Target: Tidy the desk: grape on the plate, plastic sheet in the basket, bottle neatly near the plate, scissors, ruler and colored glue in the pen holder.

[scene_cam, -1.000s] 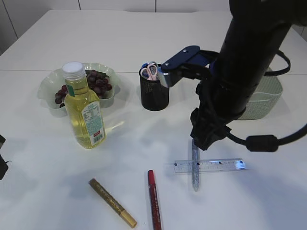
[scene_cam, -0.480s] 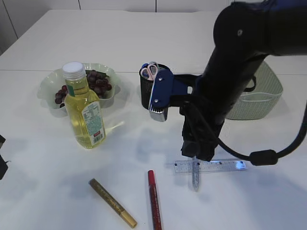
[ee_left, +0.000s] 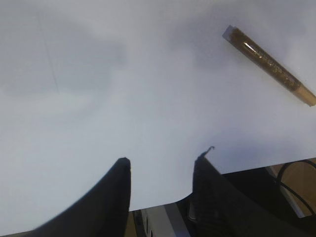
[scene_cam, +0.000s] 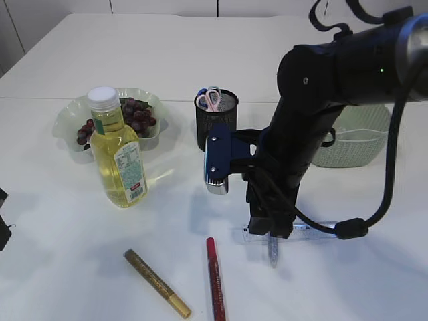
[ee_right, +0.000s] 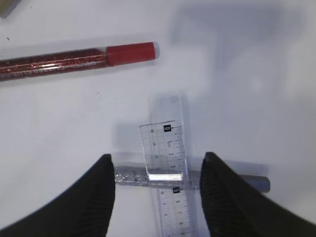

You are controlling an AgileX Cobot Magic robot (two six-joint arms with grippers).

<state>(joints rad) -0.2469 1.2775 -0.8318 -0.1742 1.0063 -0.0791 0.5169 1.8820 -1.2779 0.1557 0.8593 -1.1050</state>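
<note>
My right gripper [scene_cam: 269, 231] [ee_right: 157, 170] hangs open just above the clear ruler [scene_cam: 314, 231] [ee_right: 168, 163], its fingers on either side of it. The ruler lies across a silver glitter glue [scene_cam: 273, 251] [ee_right: 131, 176]. A red glue [scene_cam: 215, 277] [ee_right: 74, 58] and a gold glue [scene_cam: 156, 282] [ee_left: 269, 64] lie near the front edge. The black mesh pen holder [scene_cam: 216, 124] holds scissors [scene_cam: 211, 98]. Grapes [scene_cam: 137, 116] lie on the pale green plate [scene_cam: 67, 124], with the yellow bottle [scene_cam: 118, 150] in front. My left gripper [ee_left: 162, 165] is open and empty over the table's edge.
A pale green basket [scene_cam: 351, 144] stands at the right, partly behind my right arm. The arm's blue and silver wrist camera block [scene_cam: 217, 164] hangs close to the pen holder. Bare white table [scene_cam: 60, 267] lies at the front left.
My right arm has swung down and to the left, bringing its open gripper low over the ruler and silver glue. The objects on the table have not moved.
</note>
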